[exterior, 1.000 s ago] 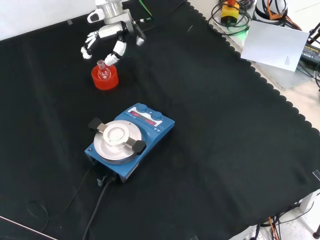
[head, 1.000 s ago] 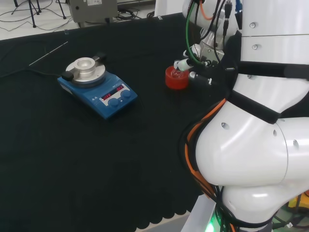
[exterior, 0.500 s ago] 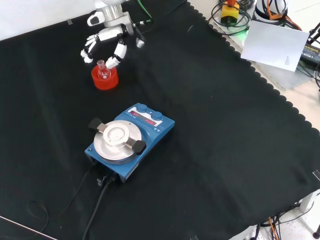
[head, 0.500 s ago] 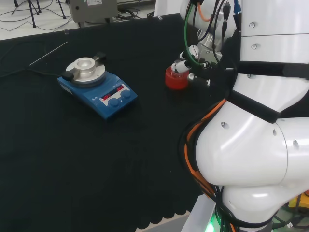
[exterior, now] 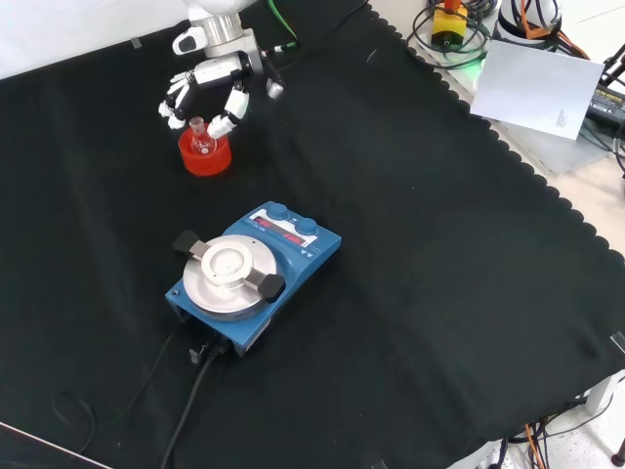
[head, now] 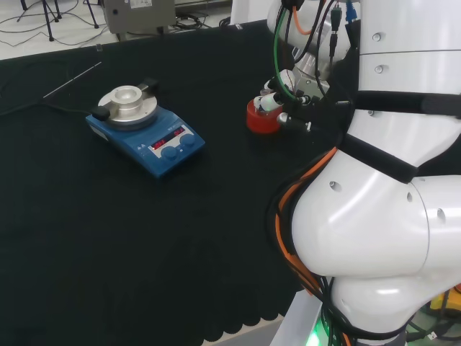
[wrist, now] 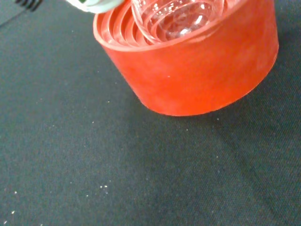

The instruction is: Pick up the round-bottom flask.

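Red ribbed ring stand (exterior: pixel 205 154) sits on the black cloth tabletop (exterior: pixel 420 254) at about 11 o'clock from the blue hotplate stirrer (exterior: pixel 254 275) in the front view, well apart from it. Round-bottom flask (exterior: pixel 201 139) rests in the stand, upright, neck up.

Progress: early, grasp stage. Flask not lifted; bulb seated in the ribbed cup of the stand in the wrist view. Hand (exterior: pixel 210 86) hangs over the flask from 12 o'clock in the front view, fingers partly curled and spread to either side of the neck, one fingertip at about 10 o'clock of the neck, another at about 2 o'clock, both very near it. Cannot tell whether any fingertip touches the glass; no closed pinch shows, so I judge the hand holds nothing. Head view: hand at the 2 o'clock edge of the stand, partly behind the arm's cables. Left to do, by my reading: close on the neck, lift clear of the stand.

Flask look: clear glass, small, short narrow neck with a rim, round bulb sunk in the stand so mostly the neck shows above. Wrist view shows bulb with bright reflections; contents, if any, cannot be told. Likely slippery and light.
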Tool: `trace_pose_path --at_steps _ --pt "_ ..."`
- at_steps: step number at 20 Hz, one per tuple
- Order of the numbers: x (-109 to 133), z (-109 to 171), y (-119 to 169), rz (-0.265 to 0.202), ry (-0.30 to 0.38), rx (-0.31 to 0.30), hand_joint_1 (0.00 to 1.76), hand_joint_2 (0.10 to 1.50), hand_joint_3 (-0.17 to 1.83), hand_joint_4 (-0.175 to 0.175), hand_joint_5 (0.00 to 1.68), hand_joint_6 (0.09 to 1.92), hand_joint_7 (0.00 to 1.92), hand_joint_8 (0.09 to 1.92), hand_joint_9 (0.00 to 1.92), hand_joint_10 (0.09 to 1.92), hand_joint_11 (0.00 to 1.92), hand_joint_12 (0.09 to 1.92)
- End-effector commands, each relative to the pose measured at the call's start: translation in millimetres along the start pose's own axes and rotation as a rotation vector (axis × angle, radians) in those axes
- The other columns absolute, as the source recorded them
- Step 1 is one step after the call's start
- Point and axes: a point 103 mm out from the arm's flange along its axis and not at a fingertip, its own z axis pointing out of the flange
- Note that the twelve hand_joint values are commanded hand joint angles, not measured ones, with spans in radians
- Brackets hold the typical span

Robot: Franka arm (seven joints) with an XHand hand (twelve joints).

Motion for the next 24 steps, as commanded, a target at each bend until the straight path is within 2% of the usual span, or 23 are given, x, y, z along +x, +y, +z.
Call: trace_pose_path --at_steps 1,3,6,8,9,11,13,14,15,17,20,24 --pt "1 1 1 0.003 -0.002 -0.007 0.85 0.69 0.67 0.009 0.76 0.17 0.23 0.61 0.40 0.65 0.00 1.34" --pt "1 1 1 0.002 -0.002 -0.013 0.86 0.69 0.67 0.009 0.78 0.23 0.24 0.60 0.41 0.64 0.00 1.34" --pt "1 0 1 0.001 -0.002 -0.019 0.86 0.70 0.67 0.012 0.76 0.48 0.25 0.59 0.42 0.63 0.00 1.35" --pt "-1 -2 2 0.001 -0.002 -0.026 0.87 0.71 0.67 0.016 0.79 0.59 0.26 0.60 0.42 0.63 0.00 1.36" --pt "0 -2 2 0.019 -0.040 -0.052 0.87 0.71 0.67 0.017 0.81 0.62 0.26 0.60 0.43 0.63 0.00 1.36" --pt "5 -1 1 0.014 -0.059 -0.078 0.88 0.73 0.68 0.022 0.88 0.68 0.28 0.60 0.44 0.63 0.01 1.36" --pt "8 -2 0 0.001 -0.060 -0.093 0.97 0.89 0.42 0.122 0.95 0.91 0.32 0.61 0.48 0.63 0.03 1.37" --pt "10 -2 0 -0.003 -0.059 -0.102 0.99 0.94 0.33 0.149 0.97 0.97 0.34 0.61 0.50 0.63 0.06 1.36" --pt "10 -3 0 0.023 -0.097 -0.138 1.01 0.96 0.29 0.163 0.98 0.99 0.37 0.61 0.53 0.62 0.08 1.35" --pt "14 -4 -2 0.027 -0.096 -0.153 1.03 0.93 0.37 0.172 1.00 1.03 0.42 0.58 0.57 0.58 0.12 1.34" --pt "15 -9 -2 0.010 -0.062 -0.139 1.03 0.85 0.53 0.175 1.01 1.07 0.46 0.57 0.61 0.56 0.16 1.33" --pt "17 -20 -5 -0.003 -0.042 -0.127 1.04 0.81 0.60 0.175 1.01 1.09 0.47 0.57 0.63 0.56 0.17 1.33"
